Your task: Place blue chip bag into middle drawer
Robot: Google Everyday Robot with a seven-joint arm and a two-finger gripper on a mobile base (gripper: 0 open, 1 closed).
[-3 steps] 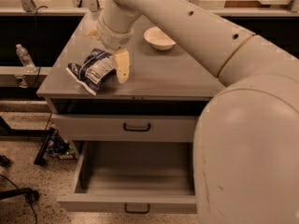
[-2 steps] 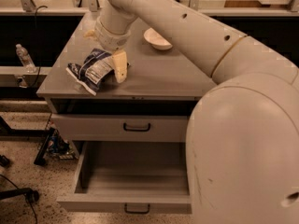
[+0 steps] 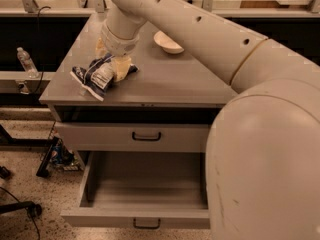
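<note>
The blue chip bag lies crinkled on the grey tabletop near its front left corner, white label panel up. My gripper hangs from the big white arm, straddling the bag's right end, one yellowish finger on its near side and one behind. The middle drawer stands pulled out below, its boxy grey interior bare, with a small black handle on its front. The closed drawer front sits just under the tabletop.
A white bowl sits at the back of the tabletop. A water bottle stands on a ledge to the left. Cables and a small device lie on the floor left of the cabinet. My arm's large white body fills the right side.
The gripper has moved left and down over the bag's right end; the bag has stayed about where it was on the tabletop. The view has not shifted.
</note>
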